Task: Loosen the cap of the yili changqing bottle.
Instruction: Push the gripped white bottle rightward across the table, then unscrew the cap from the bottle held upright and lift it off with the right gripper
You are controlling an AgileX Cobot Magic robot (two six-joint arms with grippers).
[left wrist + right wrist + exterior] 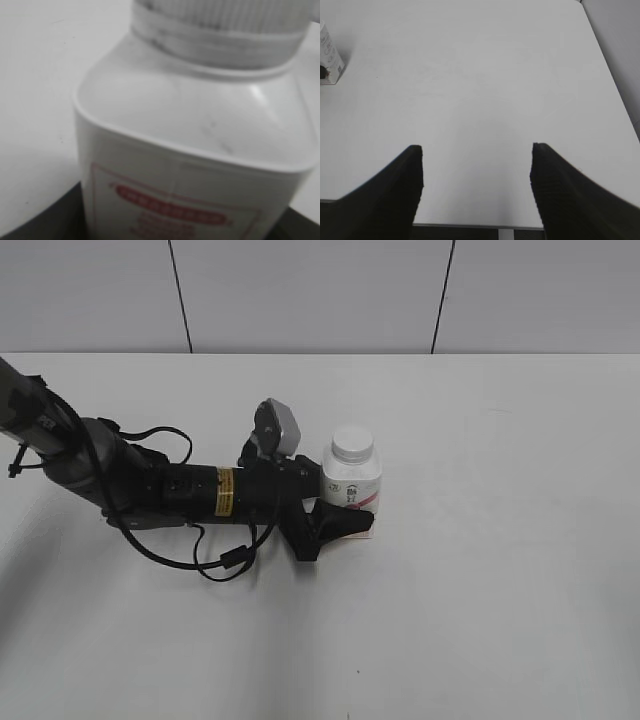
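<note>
Left pincer point(345, 520) clamped around yili changqing bottle point(351, 483), right pincer point(476, 172) spread wide, empty

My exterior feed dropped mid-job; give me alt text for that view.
The left pincer clamps the lower body of an upright white Yili Changqing bottle near the middle of a white table, its white cap on. The black left arm reaches in from the left; no right arm shows.

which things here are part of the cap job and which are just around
In the job:
bottle
cap
left gripper, around the bottle's lower body
right gripper, open, away from the bottle

Just around:
table
wall
Nothing else lies loose on the table.
</note>
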